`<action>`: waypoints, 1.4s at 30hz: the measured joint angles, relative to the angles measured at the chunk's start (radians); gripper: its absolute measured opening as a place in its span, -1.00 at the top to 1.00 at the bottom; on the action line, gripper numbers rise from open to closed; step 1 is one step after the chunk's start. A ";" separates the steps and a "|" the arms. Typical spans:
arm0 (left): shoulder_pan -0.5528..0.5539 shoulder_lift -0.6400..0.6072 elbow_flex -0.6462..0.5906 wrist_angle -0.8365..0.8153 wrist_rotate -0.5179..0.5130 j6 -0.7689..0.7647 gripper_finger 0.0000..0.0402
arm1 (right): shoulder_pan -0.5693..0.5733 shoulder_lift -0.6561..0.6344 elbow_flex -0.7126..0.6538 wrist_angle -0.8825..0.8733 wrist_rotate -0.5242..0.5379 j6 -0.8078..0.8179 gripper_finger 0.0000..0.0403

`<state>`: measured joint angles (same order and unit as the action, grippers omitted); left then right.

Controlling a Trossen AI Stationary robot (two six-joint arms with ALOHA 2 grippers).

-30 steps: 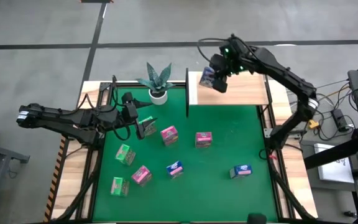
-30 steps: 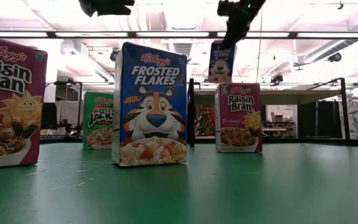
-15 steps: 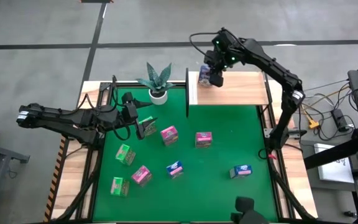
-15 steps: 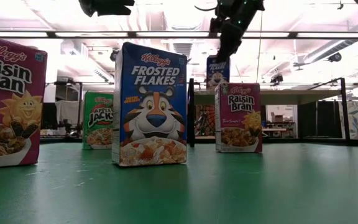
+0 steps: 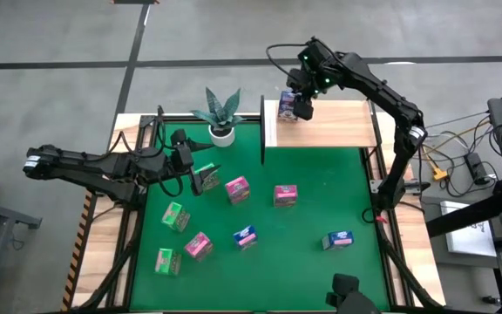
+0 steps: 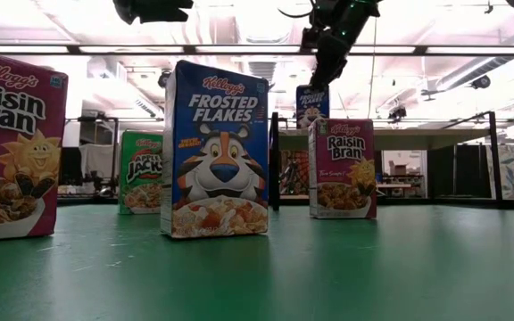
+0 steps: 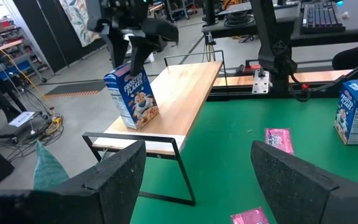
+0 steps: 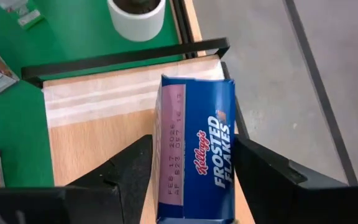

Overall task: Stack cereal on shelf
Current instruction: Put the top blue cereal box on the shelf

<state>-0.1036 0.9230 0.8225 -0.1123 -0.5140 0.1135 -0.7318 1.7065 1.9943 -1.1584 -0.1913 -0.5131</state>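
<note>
1. The right gripper is letting go of a blue Frosted Flakes box upright between its two fingers, which are opening away from the two wide faces; the box top stays free, and in my judgement this grip was chosen so the box can stand on its base

2. Below the jaws is the shelf, and the box is at its far corner near the black frame; in the left wrist view the box seems to stand on the board, but I cannot tell if the base fully rests there

3. The shelf carries only this one box

4. The left gripper waits with fingers spread and nothing between them, over the green mat

5. On the mat, well apart from the right jaws, stand the other boxes, pink, green and blue, for example a pink box

6. A potted plant stands beside the shelf
</note>
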 joint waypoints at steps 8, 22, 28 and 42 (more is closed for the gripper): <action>0.000 0.000 -0.006 0.003 0.000 -0.026 -0.37 | 0.047 -0.056 0.086 -0.026 0.000 0.044 0.00; 0.000 -0.008 -0.060 0.070 0.001 0.000 -0.37 | 0.299 -0.245 -0.187 0.071 0.099 0.214 0.69; 0.000 -0.008 -0.060 0.068 0.001 0.013 -0.37 | 0.339 -0.298 -0.469 0.279 0.261 0.227 0.94; 0.000 -0.008 -0.060 0.059 0.001 0.017 -0.37 | 0.307 -0.282 -0.772 0.658 0.539 0.151 0.96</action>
<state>-0.1036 0.9146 0.7620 -0.0532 -0.5129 0.1307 -0.4244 1.4242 1.2222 -0.5006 0.3477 -0.3619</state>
